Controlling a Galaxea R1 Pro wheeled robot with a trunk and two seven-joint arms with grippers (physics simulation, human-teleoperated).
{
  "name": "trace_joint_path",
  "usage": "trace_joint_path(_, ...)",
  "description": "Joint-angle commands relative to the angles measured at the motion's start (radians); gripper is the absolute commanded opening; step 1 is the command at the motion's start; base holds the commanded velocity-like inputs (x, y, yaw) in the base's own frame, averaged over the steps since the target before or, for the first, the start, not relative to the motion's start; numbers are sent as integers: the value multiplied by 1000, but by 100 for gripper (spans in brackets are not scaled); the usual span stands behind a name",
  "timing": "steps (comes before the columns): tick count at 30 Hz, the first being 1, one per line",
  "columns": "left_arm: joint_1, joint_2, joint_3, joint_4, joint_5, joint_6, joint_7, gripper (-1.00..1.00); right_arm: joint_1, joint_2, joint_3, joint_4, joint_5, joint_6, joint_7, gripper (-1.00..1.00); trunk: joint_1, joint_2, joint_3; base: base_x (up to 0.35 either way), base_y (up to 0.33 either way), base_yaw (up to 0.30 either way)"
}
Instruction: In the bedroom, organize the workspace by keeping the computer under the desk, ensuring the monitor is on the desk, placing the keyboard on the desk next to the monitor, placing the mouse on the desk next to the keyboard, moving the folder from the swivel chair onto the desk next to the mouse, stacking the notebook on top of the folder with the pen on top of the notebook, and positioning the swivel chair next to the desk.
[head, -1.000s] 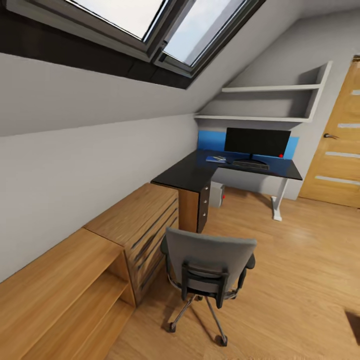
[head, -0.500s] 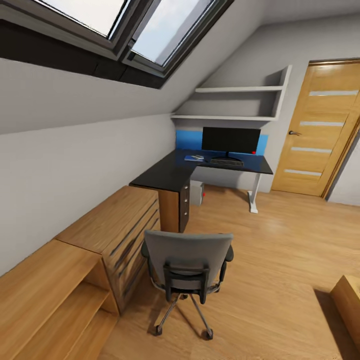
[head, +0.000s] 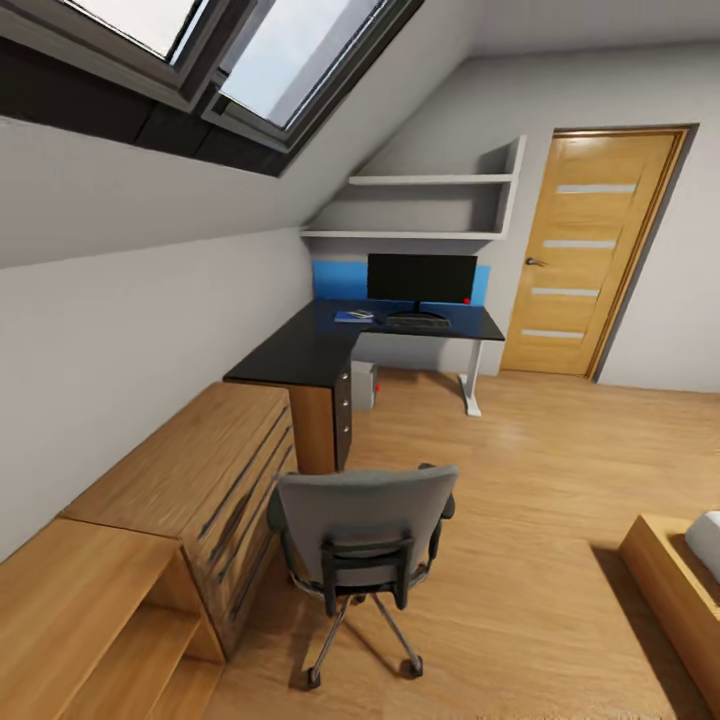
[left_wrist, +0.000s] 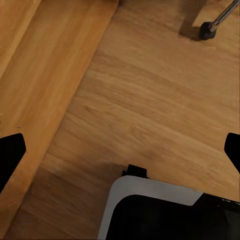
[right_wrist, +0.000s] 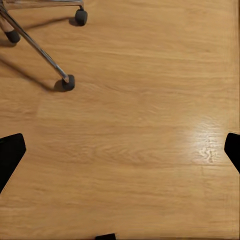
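Observation:
The grey swivel chair (head: 360, 525) stands on the wood floor with its back toward me, well short of the desk; its seat is hidden. Farther off, the black L-shaped desk (head: 295, 352) carries the monitor (head: 420, 278), with the keyboard (head: 418, 322) in front of it. To the keyboard's left lies a flat blue thing, seemingly the folder (head: 352, 316). The grey computer (head: 362, 385) sits under the desk. Mouse, notebook and pen are too small to tell. My left gripper (left_wrist: 120, 150) and right gripper (right_wrist: 120, 150) hang open over the floor, holding nothing. A chair castor (right_wrist: 67, 82) is near the right one.
Low light-wood drawer and shelf units (head: 200, 470) line the sloped left wall. A black drawer unit (head: 342, 415) stands under the desk's near end. A wooden door (head: 590, 250) is at the back right and a bed corner (head: 680, 580) at the right. Open floor lies between.
The whole picture has shifted left, so the camera has moved. A bed corner has come into view. Chair and desk items kept their places.

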Motion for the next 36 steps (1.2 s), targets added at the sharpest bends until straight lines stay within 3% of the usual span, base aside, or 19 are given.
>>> trace_joint_path(1, 0, 0, -1, 0, 3, -3, 0, 100, -1, 1, 8, 2, 2, -2, -8, 100, 0, -1, -1, 89, 316, -291)
trace_joint_path(10, 0, 0, -1, 0, 3, -1, 0, 100, -1, 0, 8, 2, 2, -2, -8, 100, 0, -1, -1, 83, 274, -291)
trace_joint_path(28, 0, 0, 0, 0, 3, -2, 0, 100, -1, 0, 8, 2, 2, -2, -8, 100, 0, -1, -1, 6, 55, -289)
trace_joint_path(36, 0, 1, 0, 0, 3, -2, 0, 100, -1, 2, 8, 2, 2, 2, -8, 100, 0, -1, -1, 0, 211, -88)
